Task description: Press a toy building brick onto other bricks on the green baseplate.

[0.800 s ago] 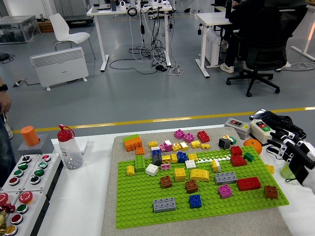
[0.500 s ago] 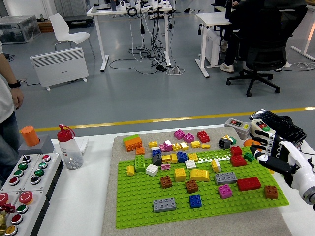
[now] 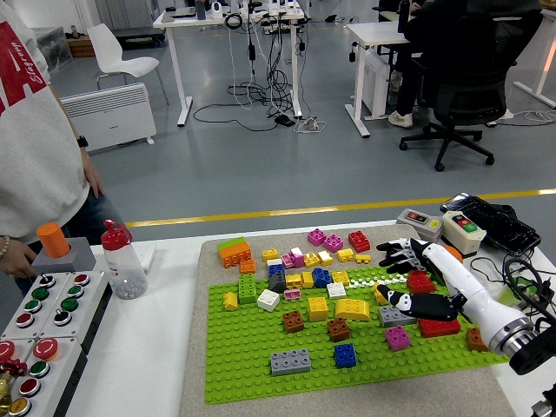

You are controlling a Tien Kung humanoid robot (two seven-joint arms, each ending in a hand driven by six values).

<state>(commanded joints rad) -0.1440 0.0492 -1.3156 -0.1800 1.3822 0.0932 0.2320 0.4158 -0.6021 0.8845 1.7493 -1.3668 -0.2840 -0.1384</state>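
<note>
The green baseplate [image 3: 261, 369] lies on a grey mat and carries many bricks. Among them are a grey long brick [image 3: 290, 361], a blue one [image 3: 345, 355], two brown ones [image 3: 294, 321], a yellow one [image 3: 352, 308] and a pink one [image 3: 397, 337]. My right hand [image 3: 395, 276] reaches in from the right over the plate's right part, open with fingers spread and nothing in it. Its fingertips hover by a dark brick [image 3: 397, 253]. Its thumb is over a small yellow brick [image 3: 382, 293] and a grey brick [image 3: 398, 316]. A red brick [image 3: 439, 327] lies under the forearm.
Loose bricks lie on the mat behind the plate, including an orange-green block [image 3: 233, 252]. A red-capped bottle [image 3: 124, 265] and a button panel [image 3: 35, 321] stand at the left. Switch boxes [image 3: 460, 230] sit at the right. A person stands at the far left, hand [image 3: 17, 261] near an orange cylinder [image 3: 52, 239].
My right hand has moved left from the table's right edge to over the plate's right part, fingers spreading. The person has stepped in at the left.
</note>
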